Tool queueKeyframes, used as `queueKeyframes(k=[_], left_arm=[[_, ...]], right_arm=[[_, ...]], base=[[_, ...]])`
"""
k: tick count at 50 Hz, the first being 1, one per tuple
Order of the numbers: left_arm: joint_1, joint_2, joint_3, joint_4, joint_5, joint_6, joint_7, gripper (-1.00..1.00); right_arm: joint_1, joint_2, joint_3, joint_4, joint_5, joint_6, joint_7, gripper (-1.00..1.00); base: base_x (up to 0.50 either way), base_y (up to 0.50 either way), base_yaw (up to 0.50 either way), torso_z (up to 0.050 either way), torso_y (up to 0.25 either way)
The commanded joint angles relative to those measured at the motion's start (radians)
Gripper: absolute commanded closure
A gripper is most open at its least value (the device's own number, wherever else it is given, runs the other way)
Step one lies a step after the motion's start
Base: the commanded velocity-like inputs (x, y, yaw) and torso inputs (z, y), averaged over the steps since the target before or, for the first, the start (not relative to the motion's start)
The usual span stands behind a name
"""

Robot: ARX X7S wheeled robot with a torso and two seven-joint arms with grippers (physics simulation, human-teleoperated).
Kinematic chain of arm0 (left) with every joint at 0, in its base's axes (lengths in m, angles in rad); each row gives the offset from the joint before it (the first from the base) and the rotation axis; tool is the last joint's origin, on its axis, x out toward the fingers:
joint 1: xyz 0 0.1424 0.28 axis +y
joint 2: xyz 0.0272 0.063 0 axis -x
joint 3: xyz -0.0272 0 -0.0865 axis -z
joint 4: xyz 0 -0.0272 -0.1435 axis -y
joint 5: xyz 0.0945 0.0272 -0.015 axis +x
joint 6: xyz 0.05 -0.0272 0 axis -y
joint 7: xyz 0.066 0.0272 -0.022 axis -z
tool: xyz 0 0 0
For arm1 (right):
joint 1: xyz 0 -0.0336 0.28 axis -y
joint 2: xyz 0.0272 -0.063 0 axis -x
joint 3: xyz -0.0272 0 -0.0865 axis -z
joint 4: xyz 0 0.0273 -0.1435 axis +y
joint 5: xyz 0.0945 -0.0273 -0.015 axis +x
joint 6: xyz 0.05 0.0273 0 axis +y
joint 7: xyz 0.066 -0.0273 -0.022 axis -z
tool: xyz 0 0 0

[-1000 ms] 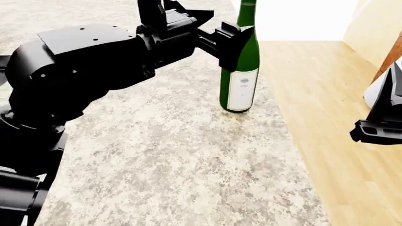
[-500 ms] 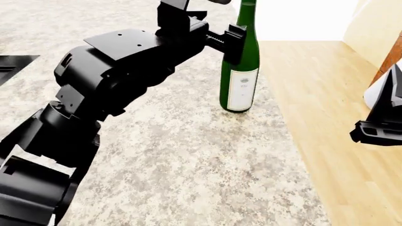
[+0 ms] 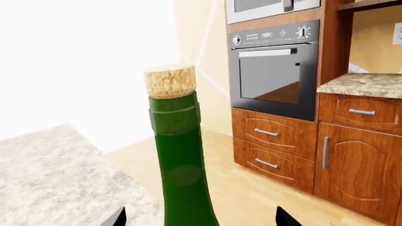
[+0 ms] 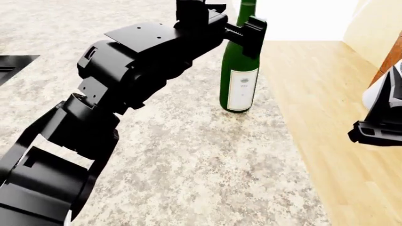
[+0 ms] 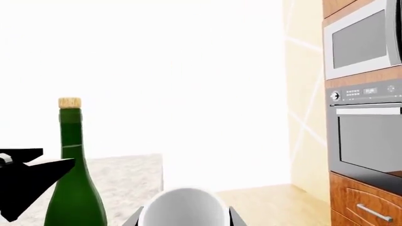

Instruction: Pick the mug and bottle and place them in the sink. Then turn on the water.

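The dark green bottle (image 4: 238,80) with its cream label stands upright on the speckled counter (image 4: 188,155) near the right edge. My left gripper (image 4: 249,35) straddles its shoulder, open; in the left wrist view the bottle (image 3: 179,160) rises between the two fingertips (image 3: 118,219) with a gap on each side. The right gripper (image 4: 377,120) hangs off the counter over the floor, shut on the white mug (image 4: 373,96). The mug (image 5: 182,209) fills the space between its fingers in the right wrist view, where the bottle (image 5: 72,179) also shows. A black corner of the sink (image 4: 12,63) shows at far left. Faucet and water are out of view.
The counter's right edge (image 4: 295,141) drops to a wooden floor (image 4: 339,94). Beyond the bottle stand a built-in oven (image 3: 273,70) and wooden drawer cabinets (image 3: 326,155). My left arm (image 4: 113,84) stretches across the counter's left half.
My left arm has stretched further right and forward, bringing its fingers round the bottle's shoulder. The bottle has stayed put. The right gripper with the mug has not moved.
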Motion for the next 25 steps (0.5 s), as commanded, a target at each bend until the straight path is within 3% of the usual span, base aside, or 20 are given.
queueKeyframes(k=[1, 7, 19, 25], left_arm=[[-0.042, 0.060, 0.002, -0.111, 0.006, 0.048, 0.012, -1.00], [-0.072, 0.074, 0.070, -0.183, -0.036, 0.091, 0.017, -1.00], [-0.229, 0.076, 0.645, -0.372, -0.518, 0.346, -0.040, -1.00], [-0.259, 0.076, 0.777, -0.376, -0.646, 0.399, -0.073, -1.00]], right_arm=[[-0.017, -0.009, 0.018, -0.008, -0.023, 0.000, -0.016, 1.00], [-0.032, -0.013, 0.028, -0.011, -0.023, -0.007, -0.021, 1.00], [-0.050, -0.015, 0.046, -0.017, -0.019, -0.024, -0.025, 1.00], [-0.064, -0.016, 0.056, -0.019, -0.024, -0.030, -0.028, 1.00]], base=[[0.00, 0.00, 0.00, 0.000, 0.000], [0.00, 0.00, 0.00, 0.000, 0.000], [0.00, 0.00, 0.00, 0.000, 0.000], [0.00, 0.00, 0.00, 0.000, 0.000]])
